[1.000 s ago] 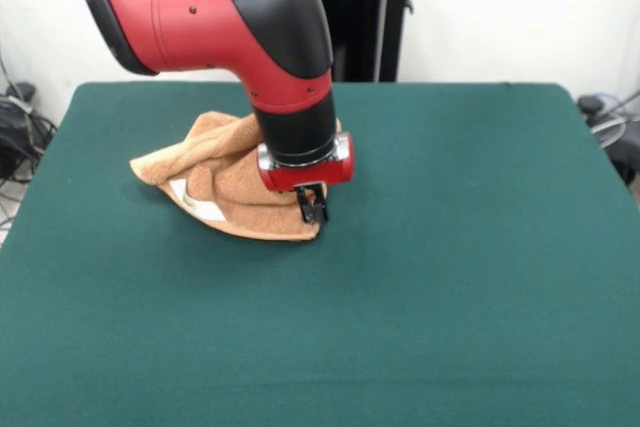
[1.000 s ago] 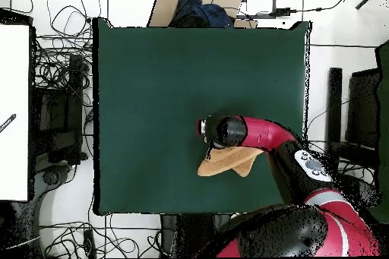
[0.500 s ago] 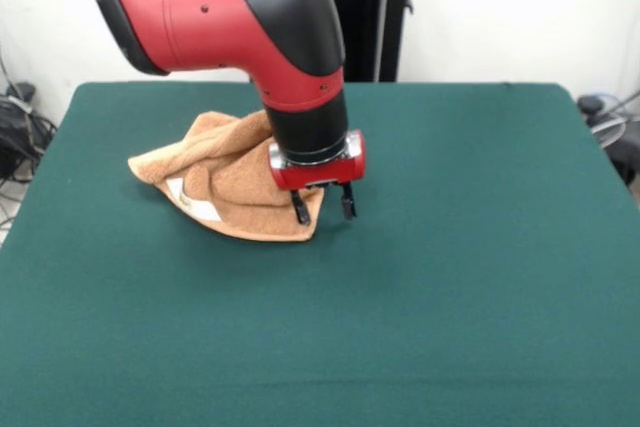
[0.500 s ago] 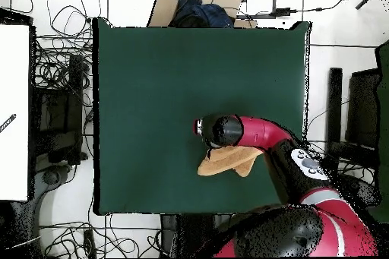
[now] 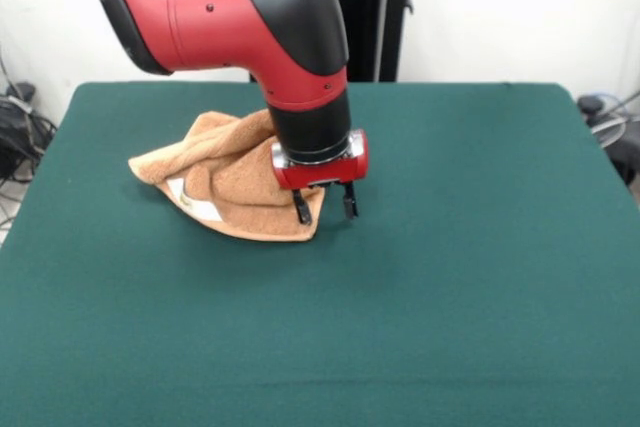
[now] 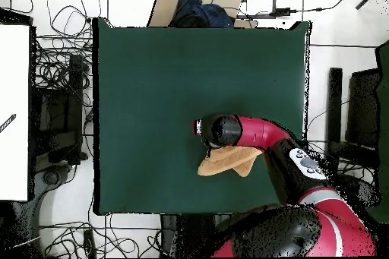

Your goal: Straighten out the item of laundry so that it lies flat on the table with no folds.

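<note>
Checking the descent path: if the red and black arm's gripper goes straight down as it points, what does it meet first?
Probably the corner of the folded orange-tan terry towel under one finger of the open gripper; the other finger seems over bare dark green table. Depth is unclear.

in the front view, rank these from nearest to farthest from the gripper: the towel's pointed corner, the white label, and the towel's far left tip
Measured from the gripper:
1. The towel's pointed corner, just below its left finger.
2. The white label, on the towel's front edge, further left.
3. The towel's far left tip, farthest out on the table.

Hand now open, still low by the towel's corner, moved slightly rightward.
</note>
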`<state>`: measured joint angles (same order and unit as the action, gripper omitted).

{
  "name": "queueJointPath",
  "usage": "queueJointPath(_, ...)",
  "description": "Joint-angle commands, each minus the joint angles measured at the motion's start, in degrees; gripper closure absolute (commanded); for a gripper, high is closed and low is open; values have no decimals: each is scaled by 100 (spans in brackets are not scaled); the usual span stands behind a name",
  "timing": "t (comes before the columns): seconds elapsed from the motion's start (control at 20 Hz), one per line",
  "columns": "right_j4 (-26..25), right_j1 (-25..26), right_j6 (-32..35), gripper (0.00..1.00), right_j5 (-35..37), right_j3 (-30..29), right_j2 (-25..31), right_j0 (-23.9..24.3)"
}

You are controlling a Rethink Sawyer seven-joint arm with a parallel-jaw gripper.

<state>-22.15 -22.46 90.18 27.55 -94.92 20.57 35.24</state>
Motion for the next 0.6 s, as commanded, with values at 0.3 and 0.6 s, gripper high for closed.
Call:
queueJointPath(0.3, -267, -314, 591, 0, -92, 96, -455, -364)
queueJointPath(0.6, -232, -225, 426, 0, -46, 229, -469, -342)
